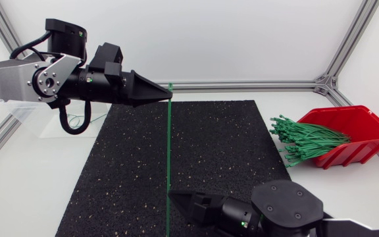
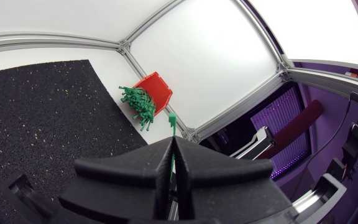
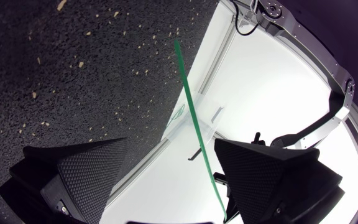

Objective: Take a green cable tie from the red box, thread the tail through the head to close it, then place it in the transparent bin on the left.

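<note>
- Where the left arm (image 1: 18,79) comes in over the far left of the counter (image 1: 31,197), the left pincer (image 1: 165,94) is closed flat on a single green cable tie (image 1: 168,151). Its two wedge fingers are pressed together with the strip pinched between them.
- In the left wrist view, the head of the tie pokes out just past the closed fingertips.
- The held tie runs as one straight line above the black mat (image 1: 124,171), from the left pincer toward the counter's near edge. There it meets the right pincer (image 1: 176,199).
- The right pincer stands wide open and has hold of nothing. In its own wrist view the tie passes through the gap between the fingers (image 3: 79,174), much nearer one finger than the other. Whether it brushes that finger cannot be told.
- The red box (image 1: 357,128) sits on the counter to the right of the mat, its open mouth turned toward the mat.
- A bundle of green ties (image 1: 308,141) spills from the mouth of the box, its ends fanned out just beside the mat's edge.
- The transparent bin (image 1: 48,122) stands at the counter's left, beside the mat and partly hidden under the left arm.
</note>
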Controlling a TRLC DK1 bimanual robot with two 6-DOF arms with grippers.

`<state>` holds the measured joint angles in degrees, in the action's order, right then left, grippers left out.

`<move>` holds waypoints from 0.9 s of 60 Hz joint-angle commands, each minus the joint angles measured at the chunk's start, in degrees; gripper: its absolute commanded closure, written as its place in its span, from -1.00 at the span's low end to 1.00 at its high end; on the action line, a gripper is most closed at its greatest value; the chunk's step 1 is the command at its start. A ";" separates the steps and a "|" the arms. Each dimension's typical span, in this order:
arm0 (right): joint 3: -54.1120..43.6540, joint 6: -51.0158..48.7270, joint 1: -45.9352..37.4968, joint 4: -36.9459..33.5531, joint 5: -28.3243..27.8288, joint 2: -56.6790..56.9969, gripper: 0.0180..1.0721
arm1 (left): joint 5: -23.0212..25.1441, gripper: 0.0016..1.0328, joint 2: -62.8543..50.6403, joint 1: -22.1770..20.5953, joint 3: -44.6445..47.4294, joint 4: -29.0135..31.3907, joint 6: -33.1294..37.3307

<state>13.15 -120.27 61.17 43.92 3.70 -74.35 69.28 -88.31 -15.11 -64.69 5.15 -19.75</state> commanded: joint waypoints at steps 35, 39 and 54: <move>-2.07 -1.37 7.04 13.12 5.00 -9.68 -0.31 | 3.23 0.94 -1.16 2.90 -1.76 0.92 -1.17; -1.72 -1.37 7.04 13.12 5.00 -10.03 -0.08 | 3.23 0.94 -1.34 2.63 -1.76 1.01 -1.17; -0.84 -1.37 7.30 13.12 5.08 -10.29 0.16 | 3.32 0.94 -2.21 1.84 -2.11 1.09 -1.26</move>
<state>12.14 -120.25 67.94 55.94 8.36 -83.99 71.59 -88.92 -12.82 -65.10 5.78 -19.75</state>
